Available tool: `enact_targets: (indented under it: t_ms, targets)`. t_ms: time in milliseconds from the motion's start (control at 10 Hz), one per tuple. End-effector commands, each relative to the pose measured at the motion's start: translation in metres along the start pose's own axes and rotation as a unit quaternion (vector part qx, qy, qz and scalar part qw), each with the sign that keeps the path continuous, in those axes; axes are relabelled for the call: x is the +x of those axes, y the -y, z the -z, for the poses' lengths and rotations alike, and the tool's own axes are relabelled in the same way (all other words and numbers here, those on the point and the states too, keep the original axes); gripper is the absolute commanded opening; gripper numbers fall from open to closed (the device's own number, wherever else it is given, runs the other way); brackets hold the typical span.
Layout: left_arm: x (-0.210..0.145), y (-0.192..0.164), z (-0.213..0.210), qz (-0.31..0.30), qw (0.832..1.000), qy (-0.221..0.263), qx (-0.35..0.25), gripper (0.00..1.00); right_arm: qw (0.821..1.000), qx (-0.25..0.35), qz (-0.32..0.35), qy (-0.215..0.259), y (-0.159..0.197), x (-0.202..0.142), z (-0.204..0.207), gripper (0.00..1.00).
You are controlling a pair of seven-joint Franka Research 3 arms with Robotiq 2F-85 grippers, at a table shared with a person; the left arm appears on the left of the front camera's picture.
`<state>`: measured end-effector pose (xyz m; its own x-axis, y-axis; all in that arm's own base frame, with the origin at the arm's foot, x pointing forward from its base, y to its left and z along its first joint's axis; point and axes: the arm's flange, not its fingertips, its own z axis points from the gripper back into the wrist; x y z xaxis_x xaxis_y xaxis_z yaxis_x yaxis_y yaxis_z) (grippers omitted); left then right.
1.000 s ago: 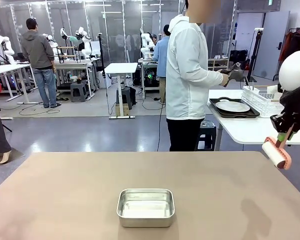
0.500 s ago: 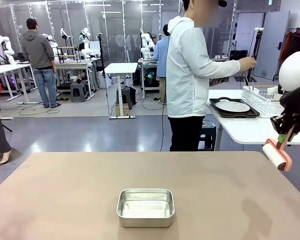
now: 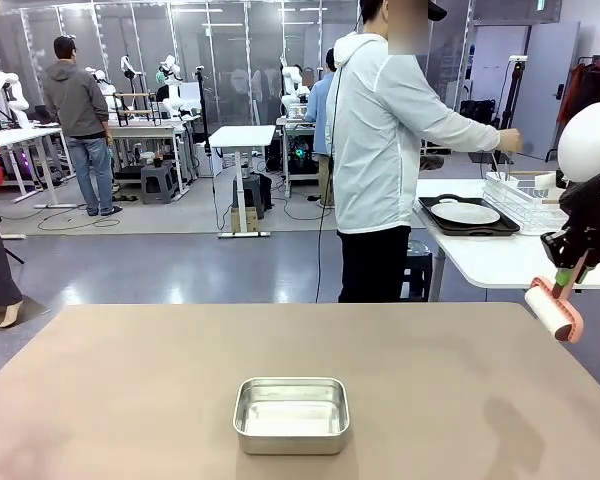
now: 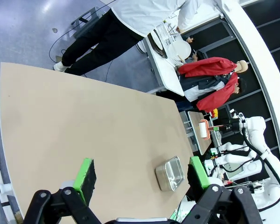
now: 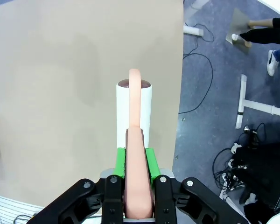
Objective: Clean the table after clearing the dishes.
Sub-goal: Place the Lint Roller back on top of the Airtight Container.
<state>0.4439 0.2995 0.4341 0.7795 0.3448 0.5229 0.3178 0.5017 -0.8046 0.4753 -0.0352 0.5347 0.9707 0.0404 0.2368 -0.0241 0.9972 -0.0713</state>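
We see the bench (image 3: pixel 130 380) bare across nearly all its tan top, with open room to its left, right and far edges. Our right tool (image 3: pixel 565 272) hangs above the bench's far right corner, clamped on the peach handle of a lint roller (image 3: pixel 554 308). Our left tool (image 4: pixel 140 177) stands wide, gripping nothing. A steel pan (image 3: pixel 291 414) sits near the middle of the near edge. The dishes: one plate (image 3: pixel 465 212) lies on a dark tray (image 3: pixel 430 210) on the white side table (image 3: pixel 480 262) at far right, where a person (image 3: pixel 380 150) stands beside a wire rack (image 3: pixel 520 200).
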Motion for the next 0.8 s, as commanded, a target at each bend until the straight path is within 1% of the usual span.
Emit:
enact_targets:
  t_ms: [0, 400, 500, 600, 700]
  targets:
    - [-0.001, 0.003, -0.002, -0.004, 1.000, -0.001, 0.002, 1.00, 1.000, -0.002, -0.007, 0.008, 0.000, 0.001, -0.002, 0.21]
    - [-0.001, 0.003, -0.002, -0.004, 1.000, -0.001, 0.002, 1.00, 1.000, -0.002, -0.007, 0.008, 0.000, 0.001, -0.002, 0.21]
    - [-0.001, 0.003, -0.002, -0.004, 1.000, -0.001, 0.002, 1.00, 1.000, 0.000, 0.000, 0.000, 0.000, 0.000, 0.000, 0.21]
    - [-0.001, 0.003, -0.002, -0.004, 1.000, -0.001, 0.002, 1.00, 0.997, -0.007, -0.074, 0.015, -0.035, 0.003, -0.008, 0.21]
    - [-0.001, 0.003, -0.002, -0.004, 1.000, -0.001, 0.002, 1.00, 0.984, 0.002, -0.175, 0.030, -0.078, 0.003, -0.021, 0.21]
